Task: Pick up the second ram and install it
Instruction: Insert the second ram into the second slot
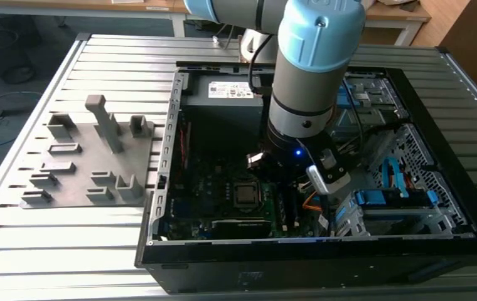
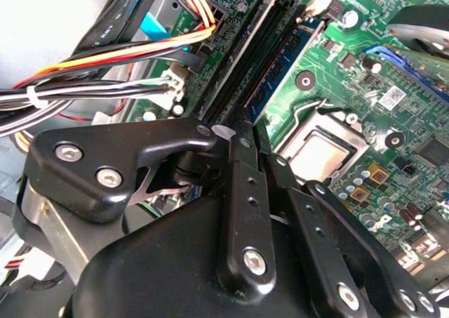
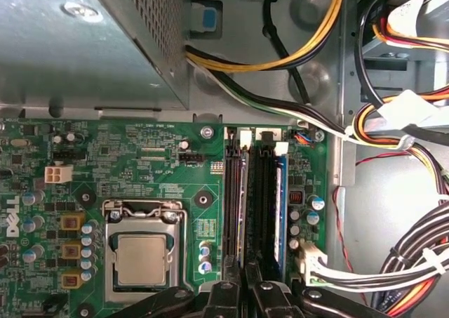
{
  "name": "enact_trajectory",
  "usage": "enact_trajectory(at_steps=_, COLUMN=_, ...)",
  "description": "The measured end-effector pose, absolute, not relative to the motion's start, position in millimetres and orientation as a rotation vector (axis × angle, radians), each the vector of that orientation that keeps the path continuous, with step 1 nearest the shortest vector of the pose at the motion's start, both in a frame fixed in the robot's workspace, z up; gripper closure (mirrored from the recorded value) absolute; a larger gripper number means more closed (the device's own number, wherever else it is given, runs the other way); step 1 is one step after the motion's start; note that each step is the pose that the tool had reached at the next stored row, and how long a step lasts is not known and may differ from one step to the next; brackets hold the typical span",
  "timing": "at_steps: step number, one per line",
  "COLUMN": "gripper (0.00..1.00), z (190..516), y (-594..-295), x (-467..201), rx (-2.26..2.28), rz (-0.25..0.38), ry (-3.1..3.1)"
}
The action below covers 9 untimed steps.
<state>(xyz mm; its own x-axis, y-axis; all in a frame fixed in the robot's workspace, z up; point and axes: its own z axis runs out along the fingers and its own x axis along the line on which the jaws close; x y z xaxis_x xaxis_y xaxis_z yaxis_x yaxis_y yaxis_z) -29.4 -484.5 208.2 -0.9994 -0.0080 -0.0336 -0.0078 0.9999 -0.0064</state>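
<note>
My gripper [image 2: 242, 132] sits low over the memory slots [image 3: 256, 206] of the motherboard [image 3: 140, 163], its black fingers [image 2: 238, 191] drawn close together, clenched on the thin top edge of the second ram [image 3: 245, 202]. The stick stands upright on edge in one of the black slots, running away from my fingertips toward the white latch tabs [image 3: 245, 137]. Just beside it, in another slot, a blue-edged module [image 3: 280, 206] also stands. Next to the slots lies the processor socket [image 3: 142, 251] with its silver lid. Further off, bundles of yellow, black and white cables [image 3: 295, 58] cross the grey case floor beside the metal power supply box [image 3: 91, 44]. In the exterior view my arm [image 1: 310, 81] reaches down into the open computer case [image 1: 171, 188], and a grey fixture tray [image 1: 83, 163] rests well apart on the slatted table [image 1: 54, 251], toward the exterior view's left.
</note>
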Motion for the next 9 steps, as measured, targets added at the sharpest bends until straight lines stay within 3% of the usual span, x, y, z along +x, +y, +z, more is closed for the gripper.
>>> enact_trajectory(at_steps=9, gripper=0.85, z=207.4, y=-484.3, x=-29.4, rx=-0.012, rz=-0.008, ry=3.108)
